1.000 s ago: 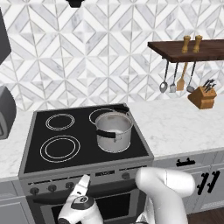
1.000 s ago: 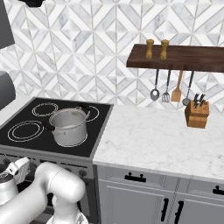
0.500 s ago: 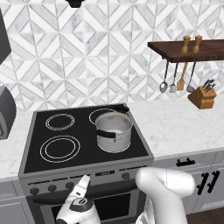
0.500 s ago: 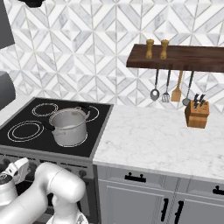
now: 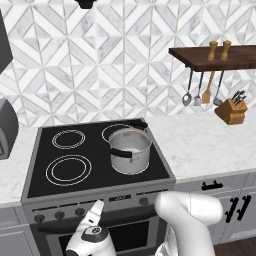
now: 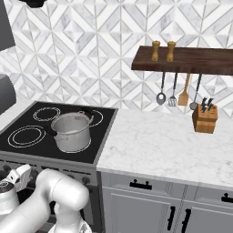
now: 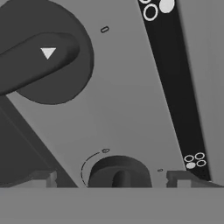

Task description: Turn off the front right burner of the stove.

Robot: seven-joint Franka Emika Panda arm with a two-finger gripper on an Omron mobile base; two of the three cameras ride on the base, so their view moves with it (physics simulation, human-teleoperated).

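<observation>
The stove has a black glass top with white-ringed zones and a row of small dark knobs along its front. A steel pot stands over the front right burner and hides its ring. My gripper sits low in front of the knob panel, left of centre, and points at it. In the hand view the gripper is open. A dark knob lies between its fingertips with gaps on both sides. A larger knob with a white triangle sits at upper left.
A grey toaster oven stands on the counter left of the stove. To the right are the marble counter, a knife block, and a wooden shelf with hanging utensils. The pot has dark handles.
The hand has barely moved. The pot and stove have not moved.
</observation>
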